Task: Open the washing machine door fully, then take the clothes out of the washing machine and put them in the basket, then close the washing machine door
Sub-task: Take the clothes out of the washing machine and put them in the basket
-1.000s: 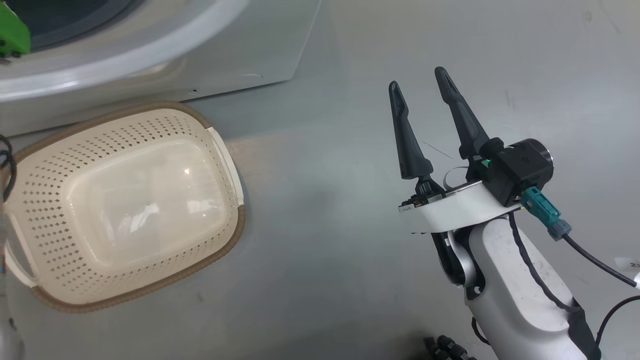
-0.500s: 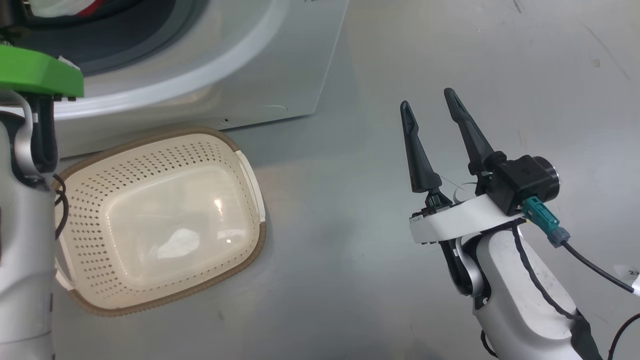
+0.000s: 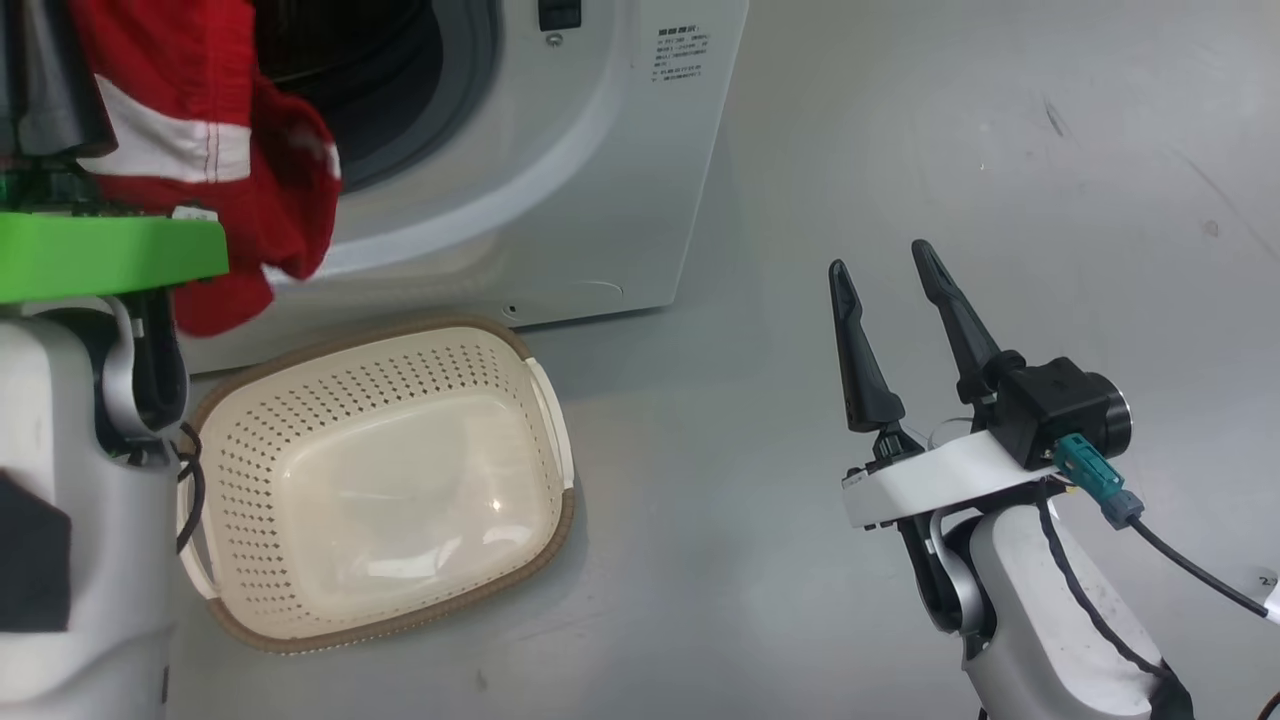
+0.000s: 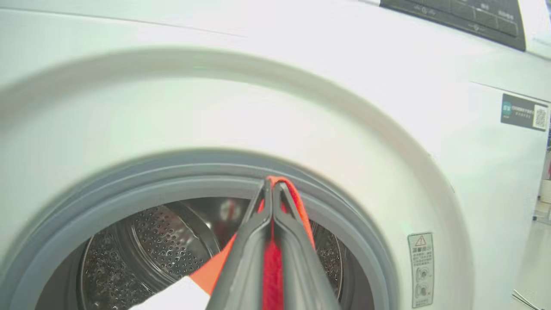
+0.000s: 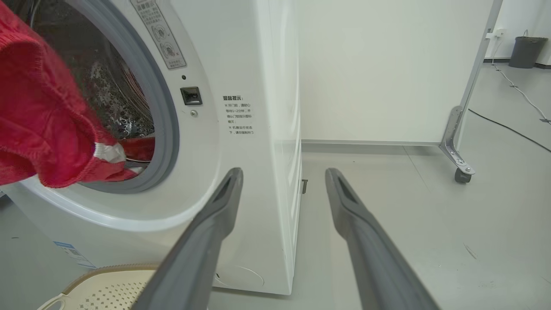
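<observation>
Grey floor [image 3: 760,600] holds the basket [image 3: 250,470] before the open washer [image 3: 580,200]. At its mouth [image 5: 165,129] the left gripper [image 4: 272,183] pinches red clothes [image 3: 200,120] in its jaws; the right gripper [image 3: 880,258] has jaws spread, empty.

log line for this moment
left gripper: shut on red garment, at washer opening | right gripper: open, empty | basket: empty | drum: more red fabric
</observation>
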Tool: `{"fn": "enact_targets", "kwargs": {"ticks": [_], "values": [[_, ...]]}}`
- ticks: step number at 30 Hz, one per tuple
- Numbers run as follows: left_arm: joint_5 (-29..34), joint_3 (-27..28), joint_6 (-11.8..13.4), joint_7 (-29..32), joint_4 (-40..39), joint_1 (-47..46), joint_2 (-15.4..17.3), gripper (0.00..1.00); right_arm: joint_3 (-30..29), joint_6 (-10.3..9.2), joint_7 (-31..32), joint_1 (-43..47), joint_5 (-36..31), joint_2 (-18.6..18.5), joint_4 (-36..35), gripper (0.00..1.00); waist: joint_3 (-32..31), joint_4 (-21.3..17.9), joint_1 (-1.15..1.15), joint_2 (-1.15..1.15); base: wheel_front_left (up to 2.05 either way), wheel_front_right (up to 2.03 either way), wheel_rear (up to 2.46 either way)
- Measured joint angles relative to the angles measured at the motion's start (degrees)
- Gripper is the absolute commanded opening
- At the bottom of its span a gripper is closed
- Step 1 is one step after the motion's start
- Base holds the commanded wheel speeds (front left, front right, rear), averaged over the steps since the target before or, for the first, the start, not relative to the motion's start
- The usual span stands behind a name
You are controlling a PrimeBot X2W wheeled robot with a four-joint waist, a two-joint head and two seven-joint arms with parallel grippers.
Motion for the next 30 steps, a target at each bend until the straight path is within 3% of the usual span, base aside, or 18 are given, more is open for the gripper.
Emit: {"fn": "enact_targets", "kwargs": {"ticks": [15, 30], "values": [[0.7, 0.2, 2.1, -0.4, -11.2, 9.7, -0.5, 0.00, -1.6, 0.51, 0.0, 4.4, 0.0, 0.0, 0.3, 1.00, -6.8, 2.7, 0.00, 0.00, 0.00, 0.00, 0.00], [0.0, -1.9, 4.6, 3.8, -11.7, 23.3, -3.0, 0.00, -2.1, 1.07, 0.0, 5.9, -0.5, 0.1, -1.0, 1.00, -6.2, 3.1, 0.00, 0.00, 0.00, 0.00, 0.00]]}}
